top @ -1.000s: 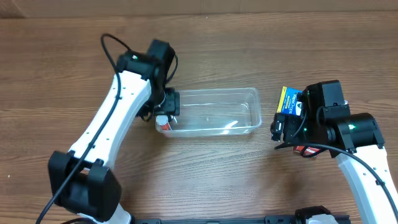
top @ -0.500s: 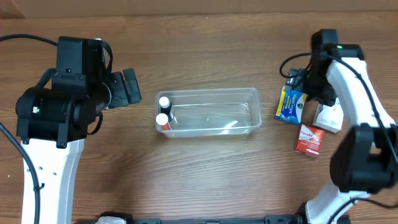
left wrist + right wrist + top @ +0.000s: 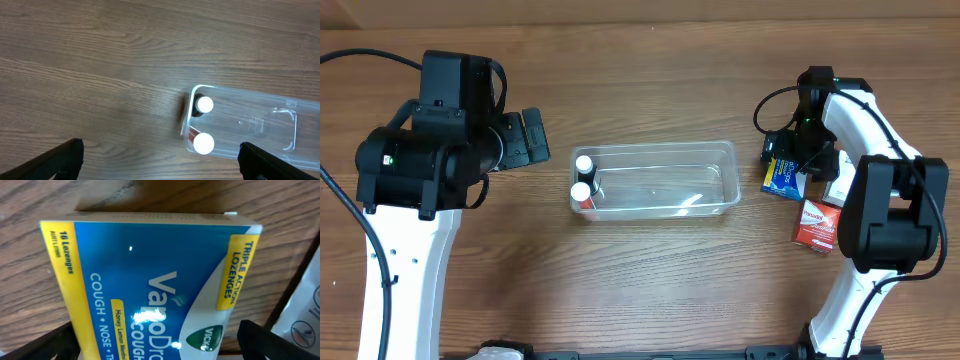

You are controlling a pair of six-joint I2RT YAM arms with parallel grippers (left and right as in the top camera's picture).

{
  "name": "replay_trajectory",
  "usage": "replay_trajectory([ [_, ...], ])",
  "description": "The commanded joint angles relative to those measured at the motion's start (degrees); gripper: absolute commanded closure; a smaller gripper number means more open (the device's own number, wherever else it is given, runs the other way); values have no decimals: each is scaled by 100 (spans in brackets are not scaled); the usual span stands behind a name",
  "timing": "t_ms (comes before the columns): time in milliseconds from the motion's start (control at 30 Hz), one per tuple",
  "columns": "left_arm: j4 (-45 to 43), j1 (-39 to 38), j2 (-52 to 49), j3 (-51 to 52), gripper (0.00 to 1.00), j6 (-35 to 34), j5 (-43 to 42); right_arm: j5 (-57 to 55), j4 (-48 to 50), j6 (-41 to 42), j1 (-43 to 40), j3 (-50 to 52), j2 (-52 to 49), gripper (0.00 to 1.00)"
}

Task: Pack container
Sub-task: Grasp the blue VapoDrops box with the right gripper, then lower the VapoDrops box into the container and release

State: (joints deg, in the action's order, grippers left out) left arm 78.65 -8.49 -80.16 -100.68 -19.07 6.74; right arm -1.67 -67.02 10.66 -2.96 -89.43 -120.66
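The container (image 3: 665,183) is a clear shallow tub at mid-table. Two white-capped bottles (image 3: 583,176) stand inside its left end. My left gripper (image 3: 532,140) is open and empty, to the left of the tub. In the left wrist view the tub (image 3: 250,125) and the bottles (image 3: 204,124) lie ahead of my open left gripper (image 3: 160,162). My right gripper (image 3: 788,158) is open, low over a blue and yellow lozenge box (image 3: 781,181). In the right wrist view the box (image 3: 150,285) fills the frame between my right gripper's fingers (image 3: 165,345).
A white box (image 3: 848,187) lies right of the blue box, with a strip of table between them, and shows at the right wrist view's edge (image 3: 306,315). A red box (image 3: 817,225) lies nearer the front. Bare wooden table (image 3: 650,280) surrounds the tub.
My left gripper has let go at the tub's left end and pulled back to the left, leaving two bottles standing there. My right arm has swung round and come down over the blue box.
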Motion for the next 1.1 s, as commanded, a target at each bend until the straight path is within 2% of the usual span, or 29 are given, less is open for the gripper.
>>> replay_trajectory([
  [0, 17, 22, -42, -66, 0, 107, 68, 48, 142, -20, 11, 129, 13, 0],
  [167, 42, 22, -42, -66, 0, 107, 68, 57, 382, -20, 11, 365, 13, 3],
  [233, 44, 22, -42, -66, 0, 107, 66, 85, 398, -17, 11, 363, 13, 18],
  [267, 44, 22, -42, -66, 0, 107, 66, 184, 409, -20, 11, 345, 13, 21],
  [400, 61, 22, -42, -66, 0, 109, 68, 249, 356, 2, 17, 210, 50, 22],
  [500, 68, 22, -42, -66, 0, 107, 68, 247, -234, 0, 188, -452, 356, 22],
  [600, 66, 22, -39, -66, 0, 111, 72, 240, -852, -7, 704, -1117, 1309, 21],
  [700, 66, 22, -42, -66, 0, 111, 72, 245, -1067, 94, 1453, -1180, 2354, 21],
  [800, 66, 22, -42, -66, 0, 109, 72, 223, -1226, 461, 2352, -1176, 2732, 21],
  [900, 68, 22, -42, -66, 0, 109, 72, 219, -817, 702, 2756, -629, 2710, 21],
  [1067, 85, 22, -42, -66, 0, 109, 72, 247, 155, 848, 2767, 713, 2708, 21],
])
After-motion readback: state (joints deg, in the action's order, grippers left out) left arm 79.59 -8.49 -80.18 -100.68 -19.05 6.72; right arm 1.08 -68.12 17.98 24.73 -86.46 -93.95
